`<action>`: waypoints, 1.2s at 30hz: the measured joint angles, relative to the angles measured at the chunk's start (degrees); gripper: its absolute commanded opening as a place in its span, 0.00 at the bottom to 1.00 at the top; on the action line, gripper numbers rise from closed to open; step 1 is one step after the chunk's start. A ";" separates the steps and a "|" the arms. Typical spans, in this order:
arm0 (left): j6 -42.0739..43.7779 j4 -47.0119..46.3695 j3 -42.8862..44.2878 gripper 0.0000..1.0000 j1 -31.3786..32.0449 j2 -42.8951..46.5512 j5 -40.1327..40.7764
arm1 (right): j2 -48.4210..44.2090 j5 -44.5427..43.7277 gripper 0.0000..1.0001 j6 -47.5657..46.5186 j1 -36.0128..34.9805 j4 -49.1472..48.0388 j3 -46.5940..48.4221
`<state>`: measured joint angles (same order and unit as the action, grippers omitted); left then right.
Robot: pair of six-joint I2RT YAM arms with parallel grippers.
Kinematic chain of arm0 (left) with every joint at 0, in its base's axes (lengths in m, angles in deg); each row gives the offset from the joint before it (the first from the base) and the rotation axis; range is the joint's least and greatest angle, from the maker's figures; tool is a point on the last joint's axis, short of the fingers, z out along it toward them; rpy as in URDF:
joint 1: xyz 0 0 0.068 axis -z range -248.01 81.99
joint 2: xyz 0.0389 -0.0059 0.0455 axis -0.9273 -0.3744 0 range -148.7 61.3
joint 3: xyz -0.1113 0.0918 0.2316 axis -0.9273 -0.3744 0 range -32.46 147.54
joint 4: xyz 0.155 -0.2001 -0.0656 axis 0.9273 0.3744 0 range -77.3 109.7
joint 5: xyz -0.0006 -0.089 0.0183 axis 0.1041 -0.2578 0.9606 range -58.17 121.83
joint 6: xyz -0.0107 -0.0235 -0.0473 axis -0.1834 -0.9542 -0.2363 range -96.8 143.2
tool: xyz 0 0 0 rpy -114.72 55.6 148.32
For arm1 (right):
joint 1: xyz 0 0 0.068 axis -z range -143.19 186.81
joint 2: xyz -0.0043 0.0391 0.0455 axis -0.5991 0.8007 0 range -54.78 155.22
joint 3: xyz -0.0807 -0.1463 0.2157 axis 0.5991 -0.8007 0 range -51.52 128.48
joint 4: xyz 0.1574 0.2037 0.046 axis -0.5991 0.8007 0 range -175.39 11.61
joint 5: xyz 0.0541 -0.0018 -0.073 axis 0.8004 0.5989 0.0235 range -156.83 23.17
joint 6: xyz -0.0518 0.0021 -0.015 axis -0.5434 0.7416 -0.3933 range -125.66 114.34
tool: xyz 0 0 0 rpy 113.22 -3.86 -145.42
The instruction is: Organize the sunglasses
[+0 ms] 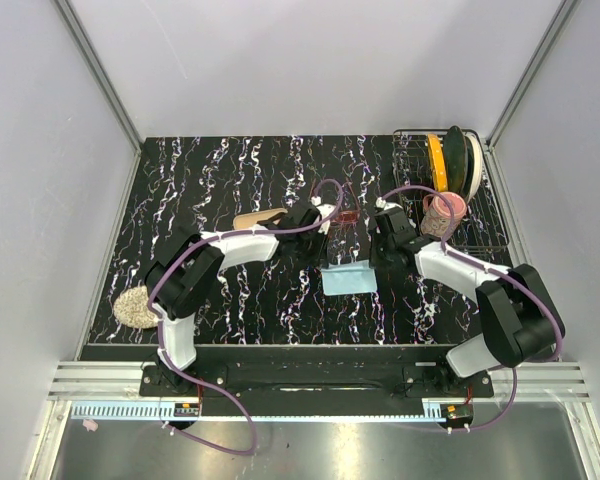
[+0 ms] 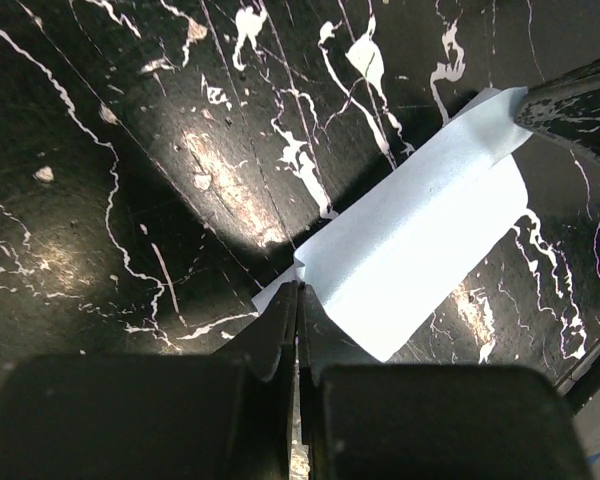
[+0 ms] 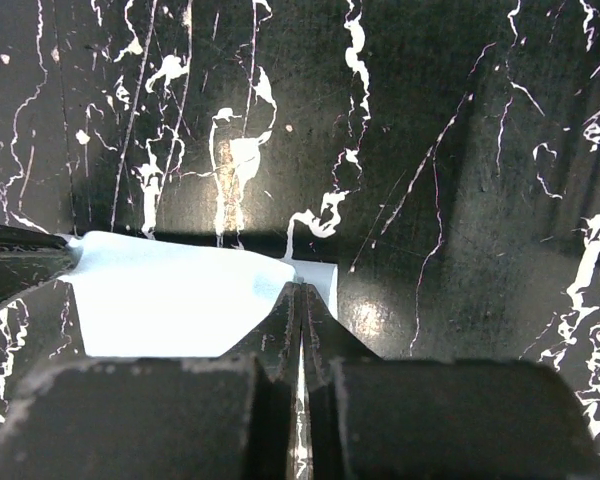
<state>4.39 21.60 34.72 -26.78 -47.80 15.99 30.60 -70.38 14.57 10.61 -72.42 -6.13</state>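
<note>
Black marble bench (image 1: 180, 190), left arm (image 1: 242, 247) and right arm (image 1: 450, 265) bent in over its middle, black wire rack (image 1: 485, 238) with round yellow, dark green and white plates (image 1: 437, 162) and pink cup (image 1: 442, 212), left jaws and right jaws pinched on corners of light blue square cloth (image 1: 348, 280), small pink sunglasses (image 1: 348, 213) just behind cloth

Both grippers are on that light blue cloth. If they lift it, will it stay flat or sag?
Probably floppy: the cloth shows a soft crease and a bent corner where the left gripper pinches it. It looks thin and light, so it should lift easily but likely sag between that grip and the right gripper.
</note>
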 measured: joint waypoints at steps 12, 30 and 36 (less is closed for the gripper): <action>-0.04 -0.07 -1.11 0.00 0.00 0.33 -3.06 | -0.96 0.22 0.00 3.43 0.00 2.05 -0.42; -0.04 0.00 -3.04 0.00 1.07 0.76 -5.49 | 0.13 0.20 0.00 5.79 0.02 3.52 -0.42; -0.04 -0.02 -3.04 0.00 1.46 0.76 -5.64 | 0.50 0.20 0.00 5.84 0.04 3.80 -0.42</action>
<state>4.35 21.58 31.68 -25.32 -47.03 10.35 31.11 -70.19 20.40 10.65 -68.62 -6.55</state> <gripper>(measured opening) 0.013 0.009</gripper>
